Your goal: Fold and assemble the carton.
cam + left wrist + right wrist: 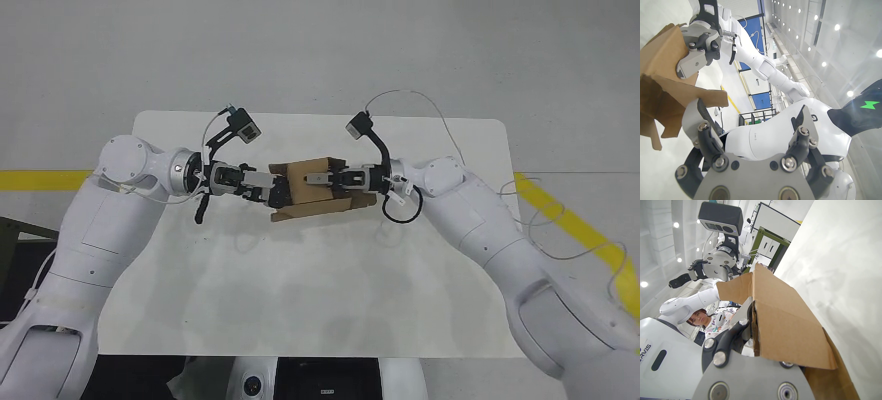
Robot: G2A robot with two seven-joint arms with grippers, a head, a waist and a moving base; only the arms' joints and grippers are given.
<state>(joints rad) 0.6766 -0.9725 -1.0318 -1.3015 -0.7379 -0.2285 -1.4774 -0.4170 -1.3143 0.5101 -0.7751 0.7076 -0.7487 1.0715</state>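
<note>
Right pincer [753, 315] clamps a wall of the carton [310, 187] at mid worktop [300, 300]; left pincer [752, 106] gapes wide, one finger [703, 111] touching a flap [712, 96]. Best press that flap inward slowly, along its crease.

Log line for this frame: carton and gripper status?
carton: partly formed, flaps loose, between both grippers | right gripper: shut on carton wall | left gripper: open, one finger at a flap

The brown carton [305, 186] was near the middle of the white table [320, 300], partly folded. The left gripper [272, 190] met one end, and the right gripper [318, 179] reached over the other.
</note>
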